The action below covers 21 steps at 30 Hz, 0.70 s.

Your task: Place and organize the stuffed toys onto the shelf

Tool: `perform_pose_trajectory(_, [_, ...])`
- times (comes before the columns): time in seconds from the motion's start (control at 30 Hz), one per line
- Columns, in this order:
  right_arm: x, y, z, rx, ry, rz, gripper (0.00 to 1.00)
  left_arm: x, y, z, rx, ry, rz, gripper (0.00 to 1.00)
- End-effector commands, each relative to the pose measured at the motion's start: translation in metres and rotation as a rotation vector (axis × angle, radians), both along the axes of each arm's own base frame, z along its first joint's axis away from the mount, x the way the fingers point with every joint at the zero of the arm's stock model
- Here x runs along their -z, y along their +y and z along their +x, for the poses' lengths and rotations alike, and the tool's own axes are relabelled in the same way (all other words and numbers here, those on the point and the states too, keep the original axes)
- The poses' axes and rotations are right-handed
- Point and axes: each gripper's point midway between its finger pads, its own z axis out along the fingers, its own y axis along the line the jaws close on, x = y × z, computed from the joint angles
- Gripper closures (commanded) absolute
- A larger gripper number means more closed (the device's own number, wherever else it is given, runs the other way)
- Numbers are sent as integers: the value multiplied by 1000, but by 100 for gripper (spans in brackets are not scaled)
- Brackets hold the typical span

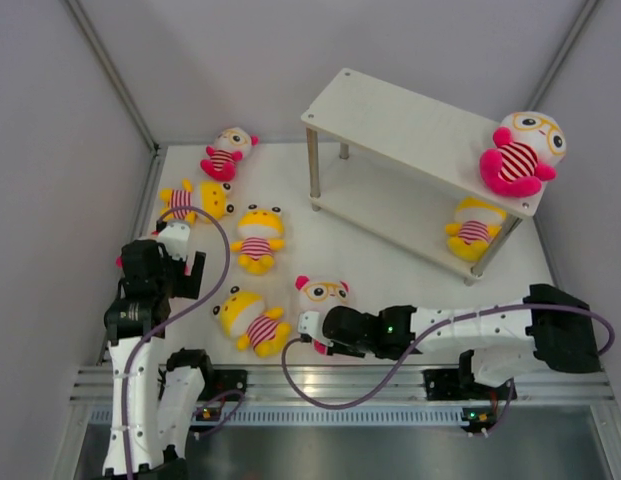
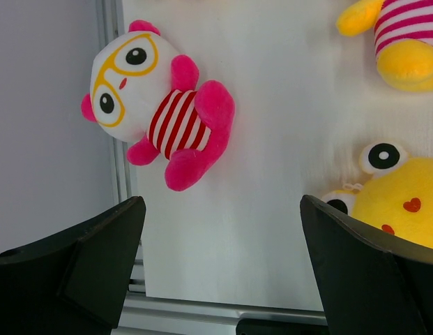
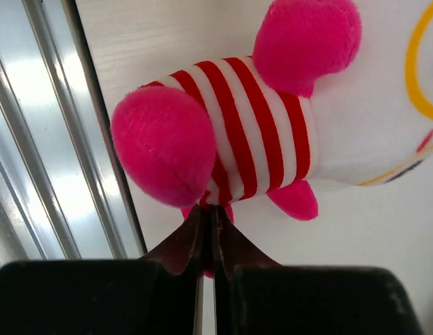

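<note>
Progress: two of eight dolls are on the shelf. The shelved pink doll sits at the right end of the top board. The shelved yellow doll is at the right end of the bottom board, directly beneath. Six are left on the table, and three places per board are unfilled.

Right gripper: fingers pressed together on what looks like a small pinch of pink plush at the bottom of the near pink doll. This doll lies by the table's near edge, about mid-width. The hold looks thin and may slip on lifting.

Left gripper: fingers spread wide, nothing held, hanging above the edge pink doll, which lies face up against the table's left edge.

Others loose:
- Far pink doll, toward the far left corner.
- Left yellow doll.
- Middle yellow doll.
- Near yellow doll, close to the gripped one.

In the way: nothing blocks the right gripper's lift. The top board and thin metal legs will likely hamper access to the bottom board.
</note>
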Motion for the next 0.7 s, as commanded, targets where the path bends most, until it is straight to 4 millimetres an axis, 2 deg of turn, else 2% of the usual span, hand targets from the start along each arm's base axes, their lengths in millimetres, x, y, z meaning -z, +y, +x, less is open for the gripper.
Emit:
perform_pose_trajectory(0.0, [-79, 27, 14, 50, -101, 234, 100, -10, 2, 0, -14, -31, 2, 1])
perform_pose_trajectory(0.07, [-114, 25, 26, 74, -171, 284, 100, -11, 2, 1, -15, -35, 0, 1])
perform_pose_trajectory(0.1, [-151, 26, 32, 86, -211, 350, 100, -12, 1, 1, -14, -37, -2, 1])
perform_pose_trajectory(0.17, [-196, 27, 39, 61, -282, 414, 100, -12, 1, 1, -13, -37, -7, 1])
perform_pose_trajectory(0.2, [-239, 28, 48, 76, -313, 490, 100, -12, 0, 2, -8, -36, -11, 1])
perform_pose_trajectory(0.27, [-282, 27, 66, 78, -395, 528, 100, -13, -1, 3, -4, -39, -19, 1])
perform_pose_trajectory(0.3, [-321, 25, 85, 126, -449, 576, 100, -14, -1, 3, -5, -39, -20, 1])
perform_pose_trajectory(0.37, [-354, 24, 109, 139, -514, 576, 100, -16, -3, 4, 0, -38, -26, 1])
perform_pose_trajectory(0.4, [-388, 21, 137, 199, -563, 603, 100, -17, -3, 4, 3, -39, -27, 1])
perform_pose_trajectory(0.43, [-395, 18, 149, 193, -590, 564, 100, -18, -3, 4, 4, -40, -29, 1])
perform_pose_trajectory(0.47, [-435, 9, 158, 214, -646, 615, 100, -18, -4, 4, 8, -41, -31, 1])
perform_pose_trajectory(0.5, [-426, 12, 186, 250, -661, 536, 100, -18, -4, 4, 4, -39, -31, 1])
perform_pose_trajectory(0.57, [-428, -4, 209, 269, -706, 410, 100, -19, -4, 4, 6, -41, -31, 1])
perform_pose_trajectory(0.6, [-439, -15, 228, 318, -743, 379, 100, -19, -4, 4, 7, -42, -29, 1])
perform_pose_trajectory(0.67, [-435, -48, 246, 397, -789, 240, 100, -19, -4, 4, 9, -42, -29, 1])
